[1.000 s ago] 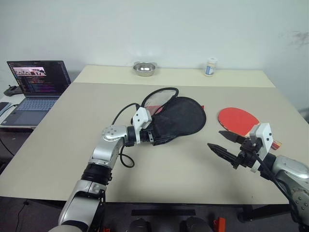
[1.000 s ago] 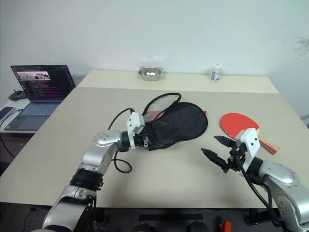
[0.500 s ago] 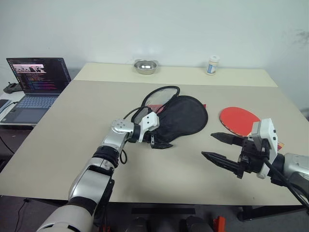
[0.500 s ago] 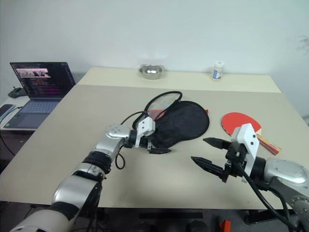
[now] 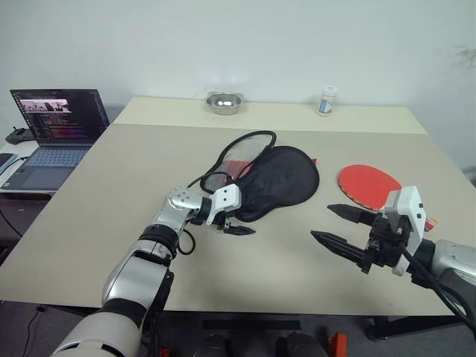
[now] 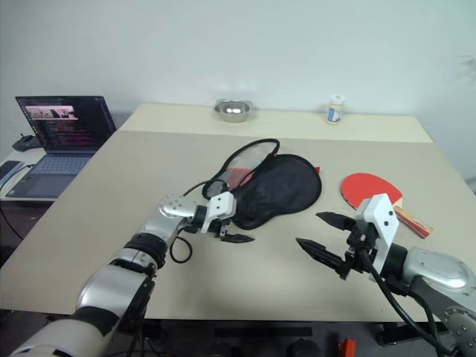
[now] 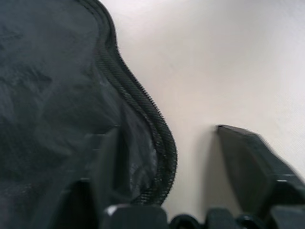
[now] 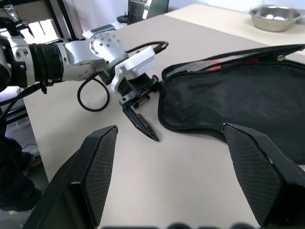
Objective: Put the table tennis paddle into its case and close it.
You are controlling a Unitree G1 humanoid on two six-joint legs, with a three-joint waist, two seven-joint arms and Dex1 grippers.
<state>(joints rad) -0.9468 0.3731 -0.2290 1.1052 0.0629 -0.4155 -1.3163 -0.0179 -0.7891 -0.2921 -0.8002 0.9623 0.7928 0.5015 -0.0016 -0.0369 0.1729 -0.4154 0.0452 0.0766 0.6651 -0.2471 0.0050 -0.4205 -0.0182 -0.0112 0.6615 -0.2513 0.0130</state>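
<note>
The case (image 5: 279, 181) lies black side up near the middle of the beige bench (image 5: 97, 216), and its zipper edge is open at the far left side, where some red lining and a black loop of the edge (image 5: 245, 141) can be seen. The left gripper (image 5: 236, 227) is low at the narrow handle end of the case. In the left wrist view one finger (image 7: 107, 162) lies on the black fabric just inside the zipper edge and the other finger (image 7: 252, 162) rests on the bare bench outside it, so the fingers are partly apart with the case edge between them; I cannot tell if they really pinch it. The table tennis paddle (image 5: 366, 184) lies red face up on the bench to the right of the case, apart from it. The right gripper (image 5: 338, 227) hovers in front of the paddle, its fingers spread wide and holding nothing. A steel bowl (image 5: 223, 103) and a small white bottle (image 5: 324, 101) stand at the far edge, and an open laptop (image 5: 52, 134) stands on a side table to the left.
</note>
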